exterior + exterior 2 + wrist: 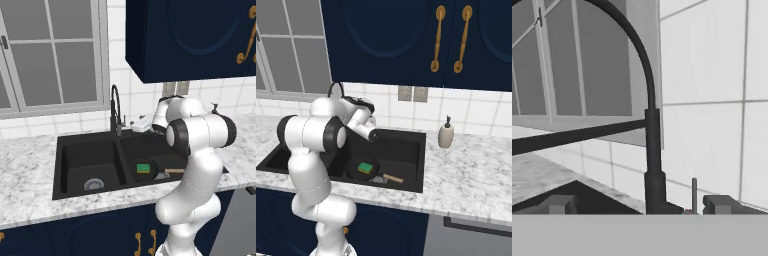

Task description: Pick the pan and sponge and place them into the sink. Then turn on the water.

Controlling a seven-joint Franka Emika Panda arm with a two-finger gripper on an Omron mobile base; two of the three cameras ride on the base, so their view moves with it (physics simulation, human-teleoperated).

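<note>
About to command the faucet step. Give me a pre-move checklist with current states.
1. pan in the sink: ok, it lies in the right basin.
2. sponge in the sink: ok, it rests on the pan.
3. end effector free: ok, the fingertips stand wide apart with nothing between them.
4. End effector lined up with the faucet: ok, in the hand view the faucet's upright neck stands between the fingertips.
5. Contact with the faucet lever: cannot tell, a thin upright rod shows beside the base, but its gap to the fingers is unclear.
6. Water running: not ok, no stream seen.
</note>
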